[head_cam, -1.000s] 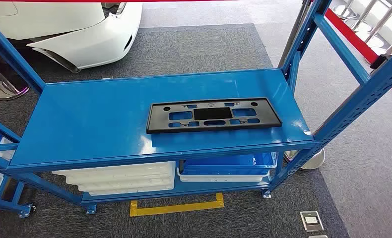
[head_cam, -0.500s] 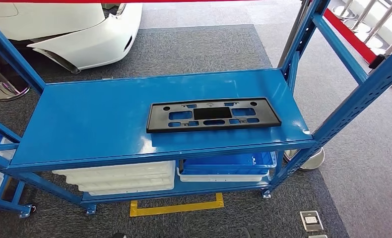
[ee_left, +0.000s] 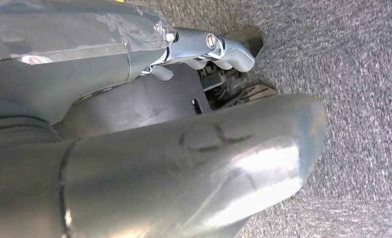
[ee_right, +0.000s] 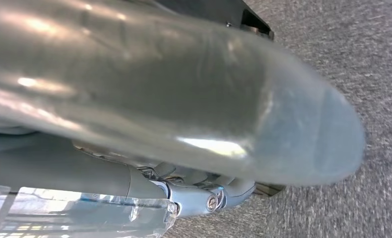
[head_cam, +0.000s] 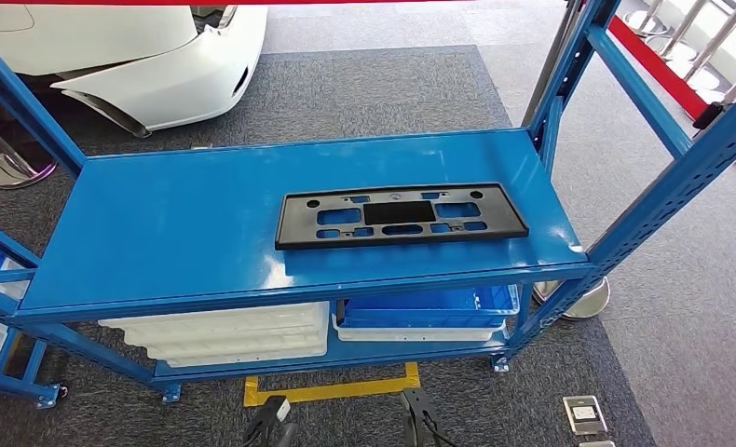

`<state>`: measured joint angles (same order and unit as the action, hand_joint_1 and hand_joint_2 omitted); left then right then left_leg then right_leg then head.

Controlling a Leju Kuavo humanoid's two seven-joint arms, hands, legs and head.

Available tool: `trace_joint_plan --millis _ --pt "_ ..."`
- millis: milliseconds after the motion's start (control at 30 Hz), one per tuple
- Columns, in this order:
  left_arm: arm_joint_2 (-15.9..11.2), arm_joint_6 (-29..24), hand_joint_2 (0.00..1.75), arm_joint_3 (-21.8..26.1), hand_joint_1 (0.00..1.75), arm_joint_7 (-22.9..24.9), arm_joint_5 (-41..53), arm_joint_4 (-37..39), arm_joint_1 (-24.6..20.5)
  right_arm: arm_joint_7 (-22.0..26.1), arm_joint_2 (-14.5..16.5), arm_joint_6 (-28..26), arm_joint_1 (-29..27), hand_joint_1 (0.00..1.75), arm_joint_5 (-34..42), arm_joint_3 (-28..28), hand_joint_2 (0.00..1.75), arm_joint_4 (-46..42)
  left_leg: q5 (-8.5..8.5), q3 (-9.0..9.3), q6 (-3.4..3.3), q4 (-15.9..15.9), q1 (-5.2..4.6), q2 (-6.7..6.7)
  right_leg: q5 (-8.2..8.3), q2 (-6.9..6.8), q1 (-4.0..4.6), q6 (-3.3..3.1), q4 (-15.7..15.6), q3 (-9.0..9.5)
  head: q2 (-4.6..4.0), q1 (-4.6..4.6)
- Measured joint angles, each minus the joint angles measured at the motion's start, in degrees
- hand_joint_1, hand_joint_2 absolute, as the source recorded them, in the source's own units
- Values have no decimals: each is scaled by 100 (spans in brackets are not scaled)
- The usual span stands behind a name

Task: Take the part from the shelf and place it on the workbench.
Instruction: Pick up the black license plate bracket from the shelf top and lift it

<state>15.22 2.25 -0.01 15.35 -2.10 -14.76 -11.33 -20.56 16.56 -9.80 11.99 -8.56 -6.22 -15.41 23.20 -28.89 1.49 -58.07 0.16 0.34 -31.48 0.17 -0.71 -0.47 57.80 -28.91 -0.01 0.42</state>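
Flat on the blue shelf (head_cam: 159,223), the black part (head_cam: 400,215) lies right of centre, near the front edge. Below, the left hand (head_cam: 269,424) and right hand (head_cam: 418,414) hang over grey carpet (head_cam: 374,93), holding nothing; whether their fingers are spread or curled cannot be told.

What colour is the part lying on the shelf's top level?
Black; the part shows best in the head view, against the blue shelf.

The flat black plastic frame part (head_cam: 400,215) lies on the blue metal shelf (head_cam: 178,223), right of centre. Beneath it, stacked white trays (head_cam: 220,333) sit left of a blue bin (head_cam: 429,309). A white car bumper (head_cam: 150,65) stands behind.
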Motion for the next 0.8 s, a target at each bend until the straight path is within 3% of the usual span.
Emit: trace_joint_plan --millis 367,533,600,667,800 --pt "118 -8 0 5 0 -31 -171 146 -59 1 27 -33 65 0 -42 -77 0 130 0 -5 0 0 0 0 0 0 0 0 0 -4 1 -2" --pt "123 -96 0 17 0 -322 -319 183 -47 75 28 -205 69 0 226 -80 0 166 0 -6 0 1 0 0 0 0 0 0 1 -4 -1 -1" --pt "11 -305 0 56 0 -940 -436 190 55 267 15 -664 55 0 792 -18 0 181 0 -4 0 4 2 1 -1 1 2 -1 1 -3 0 1" --pt "-265 -366 0 134 0 -1710 -635 196 226 457 -19 -1179 0 0 1378 142 0 204 1 -3 1 6 3 4 -2 3 8 -2 1 -7 0 9" --pt "-934 -207 0 348 0 -2178 -1045 204 451 680 -112 -1645 -139 0 1707 397 0 237 -3 -22 7 7 2 2 -3 0 20 -4 2 -30 -1 -4"
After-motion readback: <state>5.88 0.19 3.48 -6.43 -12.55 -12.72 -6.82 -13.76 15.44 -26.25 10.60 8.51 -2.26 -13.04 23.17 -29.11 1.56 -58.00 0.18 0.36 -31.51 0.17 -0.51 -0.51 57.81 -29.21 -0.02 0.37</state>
